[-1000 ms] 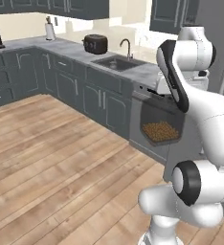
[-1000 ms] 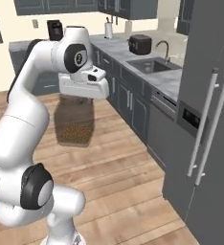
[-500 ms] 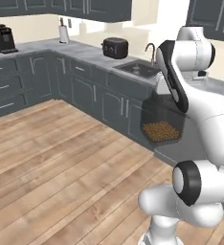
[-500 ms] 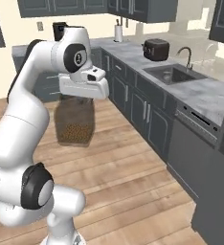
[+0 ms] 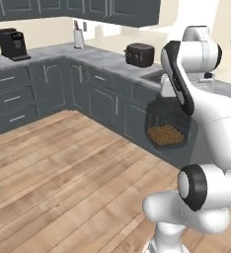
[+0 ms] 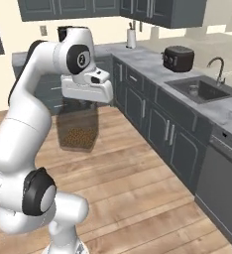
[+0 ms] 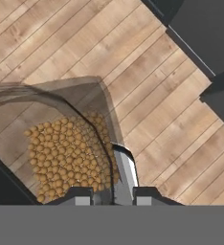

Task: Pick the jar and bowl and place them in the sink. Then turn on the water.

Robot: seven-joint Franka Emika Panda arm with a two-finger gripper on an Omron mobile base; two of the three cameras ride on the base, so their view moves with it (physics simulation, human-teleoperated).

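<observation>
While the gripper (image 6: 79,106) pinches the jar (image 6: 78,130) high over the floor, well short of the sink (image 6: 200,90), a loosened pinch could drop it.

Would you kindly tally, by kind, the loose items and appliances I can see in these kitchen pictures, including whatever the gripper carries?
Jar with brown granules, held by the gripper: 1
Toaster: 1
Coffee machine: 1
Paper towel holder: 1
Sink with its tap: 1
Total: 5
</observation>
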